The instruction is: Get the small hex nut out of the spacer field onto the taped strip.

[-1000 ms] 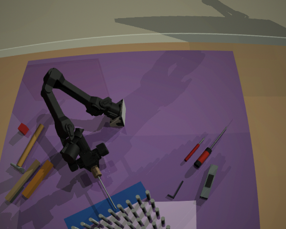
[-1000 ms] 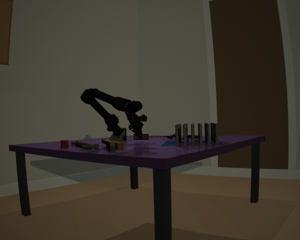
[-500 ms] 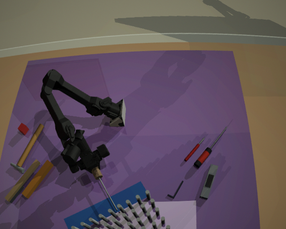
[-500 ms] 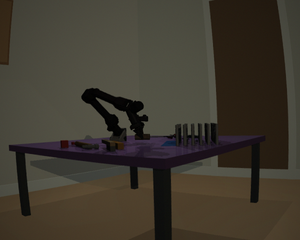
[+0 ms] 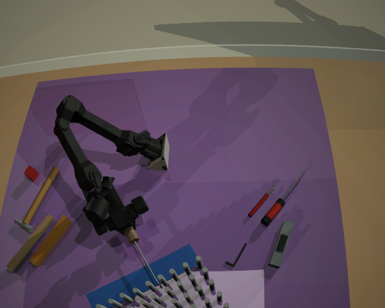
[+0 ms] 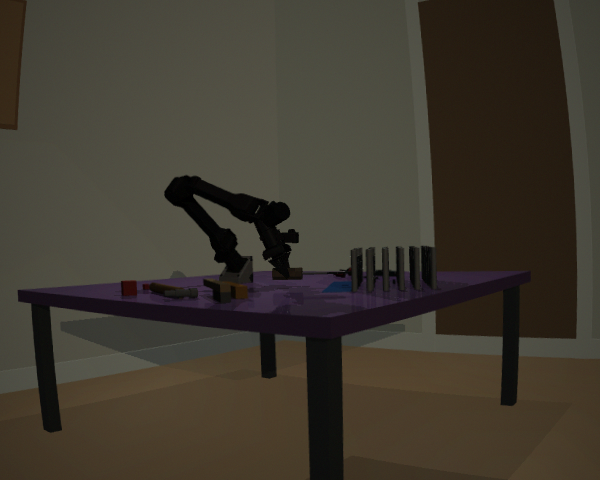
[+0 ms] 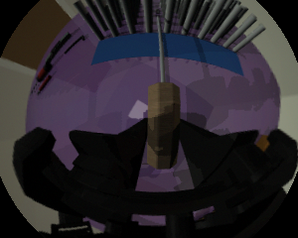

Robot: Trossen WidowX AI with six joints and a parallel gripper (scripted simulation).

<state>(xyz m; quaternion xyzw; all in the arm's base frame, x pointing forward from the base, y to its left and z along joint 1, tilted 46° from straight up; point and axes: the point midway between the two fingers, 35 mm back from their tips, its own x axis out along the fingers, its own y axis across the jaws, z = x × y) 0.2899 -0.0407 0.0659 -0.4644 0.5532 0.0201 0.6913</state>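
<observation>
My gripper (image 5: 129,230) (image 6: 287,274) (image 7: 163,121) is shut on the wooden handle of a tool (image 5: 132,235) (image 6: 296,273) (image 7: 164,96), low over the table in front of the field. The tool's thin metal shaft (image 5: 145,259) (image 7: 162,59) reaches across the blue taped strip (image 5: 119,286) (image 6: 336,286) (image 7: 124,49). Its tip is at the front row of standing grey spacers (image 5: 199,262) (image 6: 385,268) (image 7: 249,38), seen in a gap between two of them; contact cannot be told. The visible spacers stand upright. The hex nut cannot be made out.
A pale sheet (image 5: 242,285) lies under the spacers. To the right are a hex key (image 5: 240,254), two red screwdrivers (image 5: 258,205) (image 5: 274,210) and a grey tool (image 5: 285,228). To the left are a hammer (image 5: 42,195), a red cube (image 5: 31,173) and two bars (image 5: 30,243) (image 5: 51,240).
</observation>
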